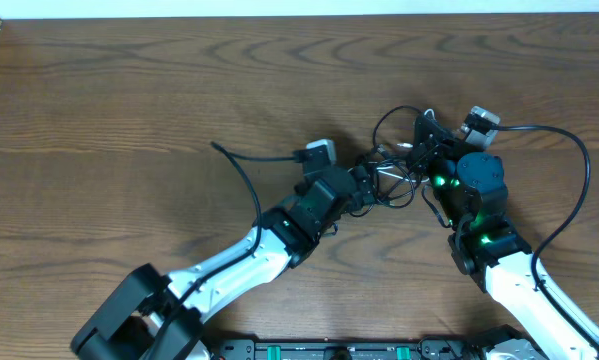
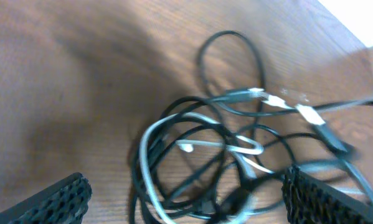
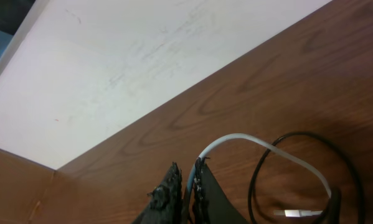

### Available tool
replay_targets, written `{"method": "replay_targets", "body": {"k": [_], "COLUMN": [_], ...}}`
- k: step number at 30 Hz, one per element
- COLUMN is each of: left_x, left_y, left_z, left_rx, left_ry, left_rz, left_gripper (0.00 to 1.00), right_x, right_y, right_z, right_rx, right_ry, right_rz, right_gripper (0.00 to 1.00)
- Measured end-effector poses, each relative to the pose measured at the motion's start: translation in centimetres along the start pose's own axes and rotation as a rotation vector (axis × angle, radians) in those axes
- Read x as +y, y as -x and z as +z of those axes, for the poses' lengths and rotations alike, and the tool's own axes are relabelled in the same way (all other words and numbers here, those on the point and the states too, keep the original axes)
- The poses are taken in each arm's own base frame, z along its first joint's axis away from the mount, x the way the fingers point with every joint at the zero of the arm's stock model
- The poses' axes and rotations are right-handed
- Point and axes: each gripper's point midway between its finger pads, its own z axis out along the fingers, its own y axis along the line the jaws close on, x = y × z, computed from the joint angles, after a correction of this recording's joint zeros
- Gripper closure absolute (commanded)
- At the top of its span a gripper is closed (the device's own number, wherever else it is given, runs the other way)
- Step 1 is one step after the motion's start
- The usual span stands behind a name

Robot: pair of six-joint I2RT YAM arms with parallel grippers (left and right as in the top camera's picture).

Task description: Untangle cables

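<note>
Cables (image 2: 198,155) sit knotted; left tool (image 2: 186,205) gapes, right tool (image 3: 185,190) pinches 1 white strand (image 3: 261,144); I judge untangling barely begun.

Two arms are counted above one wooden table (image 1: 99,110) — one left arm (image 1: 239,255) and one right arm (image 1: 524,280). Each is ended by one gripper, the left gripper (image 1: 367,188) and the right gripper (image 1: 426,138), and two fingers (image 2: 55,199) are seen on each in its own wrist view. One knotted bundle of cables (image 1: 394,180) is counted, in which one white cord (image 2: 150,146) and several black cords (image 2: 230,46) are made out; the exact number of cords cannot be told, and three plug ends (image 2: 307,115) are distinguished — blurred, so the count is uncertain.
</note>
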Motion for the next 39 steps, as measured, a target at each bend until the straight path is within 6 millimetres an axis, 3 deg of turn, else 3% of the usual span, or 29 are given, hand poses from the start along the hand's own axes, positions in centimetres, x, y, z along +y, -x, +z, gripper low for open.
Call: {"method": "replay_targets", "body": {"k": [12,21,26,32,39], "left_x": [-1.0,0.5,1.3,1.7,4.3], "left_y": [-0.7,-2.3,-2.8,-2.4,-1.5], "left_z": [-0.4,2.1,3.3,3.5,2.5], "left_rx": [0.013,0.041,0.034,-0.004,-0.023], "left_ry": [-0.03,0.008,0.027,0.058,0.184], "left_rz": [0.152,0.168,0.167,0.179,0.199], "left_gripper": [0.02,0.03,0.42,0.91,0.92], "right_x": [0.0,0.0,0.0,0.0,0.1], "right_y": [0.0,0.0,0.0,0.0,0.2], "right_z": [0.0,0.0,0.0,0.0,0.0], "right_rx": [0.0,0.0,0.001,0.001,-0.007], "right_ry": [0.0,0.0,0.0,0.001,0.004], "right_rz": [0.001,0.001,0.001,0.001,0.002], "right_gripper": [0.93,0.92,0.93,0.94,0.96]}}
